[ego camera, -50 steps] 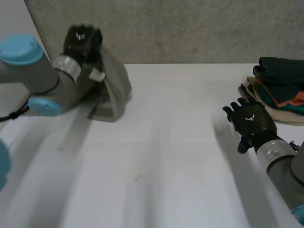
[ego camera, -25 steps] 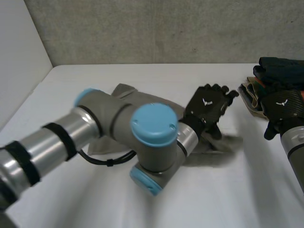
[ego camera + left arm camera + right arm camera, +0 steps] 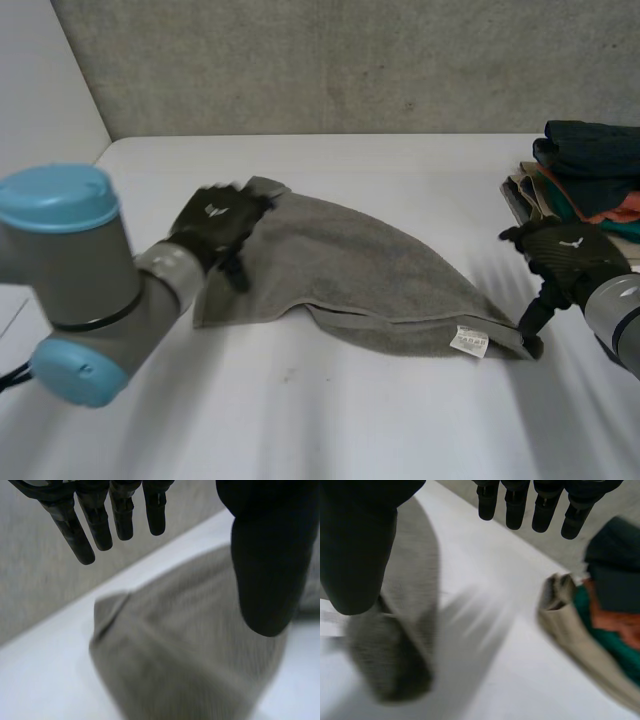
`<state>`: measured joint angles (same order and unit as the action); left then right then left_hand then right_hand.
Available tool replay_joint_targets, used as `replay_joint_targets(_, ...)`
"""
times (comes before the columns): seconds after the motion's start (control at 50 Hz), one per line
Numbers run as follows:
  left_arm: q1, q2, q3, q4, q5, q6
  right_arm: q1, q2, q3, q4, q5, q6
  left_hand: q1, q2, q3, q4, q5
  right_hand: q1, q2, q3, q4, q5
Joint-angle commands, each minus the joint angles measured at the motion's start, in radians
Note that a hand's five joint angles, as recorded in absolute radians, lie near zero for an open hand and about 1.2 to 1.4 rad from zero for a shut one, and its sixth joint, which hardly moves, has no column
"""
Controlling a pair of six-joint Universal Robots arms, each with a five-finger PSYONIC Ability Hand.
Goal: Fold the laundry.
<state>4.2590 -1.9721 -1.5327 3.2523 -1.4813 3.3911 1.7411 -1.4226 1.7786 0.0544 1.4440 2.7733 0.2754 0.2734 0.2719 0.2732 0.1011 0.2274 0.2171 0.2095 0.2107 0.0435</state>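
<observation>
Grey towel (image 3: 350, 265) spread flat on table (image 3: 400, 420), left hand (image 3: 213, 225) held over towel's left end, fingers (image 3: 97, 522) straight, set wide from thumb, nothing gripped, right hand (image 3: 565, 255) poised at towel's right corner, fingers (image 3: 545, 510) straight, nothing gripped, thumb lowered by that corner, clothes pile (image 3: 590, 190) seen right of towel.

We saw a grey towel (image 3: 340, 270) lying spread out and roughly triangular on the white table (image 3: 350, 420), with a white label (image 3: 468, 341) near the right end of its hemmed near edge. Folded clothes (image 3: 590, 185) sat stacked at the table's right edge.
</observation>
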Motion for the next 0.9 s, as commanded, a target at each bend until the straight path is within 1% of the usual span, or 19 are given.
replay_joint_targets(0.02, 0.078, -0.028, -0.116, 0.04, 0.055, -0.007, 0.008, 0.178, -0.087, 0.071, -0.085, 0.045, 0.067, 0.069, 0.071, 0.07, 0.067, -0.053, -0.043, -0.035, -0.036, -0.044)
replay_joint_targets(0.06, 0.068, -0.053, -0.119, 0.087, 0.079, -0.012, 0.008, 0.201, -0.097, 0.071, -0.083, 0.045, 0.061, 0.063, 0.065, 0.064, 0.061, -0.031, -0.021, -0.013, -0.014, -0.022)
replay_joint_targets(0.14, 0.056, -0.083, -0.118, 0.158, 0.101, -0.018, 0.008, 0.217, -0.108, 0.065, -0.08, 0.031, 0.07, 0.072, 0.074, 0.072, 0.07, 0.075, 0.085, 0.093, 0.091, 0.084)
replay_joint_targets(0.22, 0.004, -0.14, -0.08, 0.195, 0.101, -0.018, 0.011, 0.241, -0.11, 0.045, -0.057, 0.028, 0.073, 0.075, 0.077, 0.075, 0.073, 0.136, 0.147, 0.154, 0.153, 0.146)
replay_joint_targets(0.28, -0.033, -0.189, -0.024, 0.192, 0.098, -0.018, 0.015, 0.252, -0.108, 0.007, -0.03, 0.028, 0.085, 0.087, 0.088, 0.087, 0.085, 0.297, 0.308, 0.315, 0.314, 0.307)
replay_joint_targets(0.32, -0.044, -0.211, 0.0, 0.187, 0.096, -0.018, 0.021, 0.254, -0.1, -0.021, -0.016, 0.019, 0.085, 0.087, 0.088, 0.087, 0.085, 0.579, 0.589, 0.596, 0.595, 0.588)
replay_joint_targets(0.36, -0.056, -0.247, 0.037, 0.187, 0.092, -0.016, 0.028, 0.254, -0.091, -0.037, -0.013, 0.005, 0.085, 0.087, 0.088, 0.087, 0.085, 0.913, 0.923, 0.931, 0.929, 0.922)
replay_joint_targets(0.38, -0.06, -0.261, 0.051, 0.185, 0.092, -0.016, 0.034, 0.254, -0.084, -0.053, -0.019, -0.016, 0.085, 0.087, 0.088, 0.087, 0.085, 1.166, 1.177, 1.184, 1.183, 1.176)
replay_joint_targets(0.48, -0.102, -0.33, 0.127, 0.182, 0.088, -0.013, 0.04, 0.228, -0.044, -0.094, -0.022, -0.072, 0.14, 0.142, 0.144, 0.143, 0.14, 1.169, 1.179, 1.187, 1.186, 1.178)
replay_joint_targets(0.54, -0.11, -0.343, 0.146, 0.176, 0.088, -0.012, 0.043, 0.173, -0.019, -0.11, -0.024, -0.096, 0.167, 0.169, 0.17, 0.169, 0.167, 1.169, 1.179, 1.187, 1.186, 1.178)
replay_joint_targets(0.58, -0.116, -0.352, 0.163, 0.172, 0.087, -0.01, 0.044, 0.146, -0.008, -0.11, -0.024, -0.1, 0.261, 0.263, 0.264, 0.263, 0.26, 1.169, 1.179, 1.187, 1.186, 1.178)
replay_joint_targets(0.62, -0.116, -0.355, 0.175, 0.172, 0.084, -0.009, 0.046, 0.114, -0.001, -0.11, -0.027, -0.1, 0.381, 0.383, 0.384, 0.383, 0.38, 1.169, 1.179, 1.187, 1.186, 1.178)
replay_joint_targets(0.64, -0.117, -0.363, 0.192, 0.175, 0.075, -0.007, 0.046, 0.103, 0.002, -0.11, -0.028, -0.1, 0.544, 0.546, 0.548, 0.546, 0.544, 1.169, 1.179, 1.187, 1.186, 1.178)
replay_joint_targets(0.68, -0.117, -0.375, 0.21, 0.176, 0.055, -0.003, 0.048, 0.068, 0.01, -0.108, -0.033, -0.103, 0.747, 0.749, 0.751, 0.75, 0.747, 1.169, 1.179, 1.187, 1.186, 1.178)
replay_joint_targets(0.7, -0.117, -0.39, 0.23, 0.176, 0.024, 0.002, 0.046, 0.057, 0.013, -0.108, -0.036, -0.106, 0.9, 0.902, 0.903, 0.902, 0.899, 1.169, 1.179, 1.187, 1.186, 1.178)
replay_joint_targets(0.76, -0.117, -0.398, 0.259, 0.169, -0.036, 0.016, 0.046, 0.016, 0.018, -0.097, -0.053, -0.153, 1.077, 1.079, 1.08, 1.079, 1.076, 1.169, 1.179, 1.187, 1.186, 1.178)
replay_joint_targets(0.78, -0.116, -0.395, 0.267, 0.167, -0.071, 0.033, 0.046, 0.008, 0.018, -0.096, -0.057, -0.174, 1.12, 1.122, 1.124, 1.123, 1.12, 1.169, 1.179, 1.187, 1.186, 1.178)
replay_joint_targets(0.84, -0.114, -0.384, 0.256, 0.168, -0.103, 0.06, 0.032, -0.019, 0.021, -0.076, -0.071, -0.289, 1.121, 1.123, 1.124, 1.123, 1.121, 1.169, 1.179, 1.187, 1.186, 1.178)
replay_joint_targets(0.9, -0.107, -0.321, 0.221, 0.165, -0.103, 0.089, 0.032, -0.022, 0.019, -0.021, -0.066, -0.404, 1.121, 1.123, 1.124, 1.123, 1.121, 1.169, 1.179, 1.187, 1.186, 1.178)
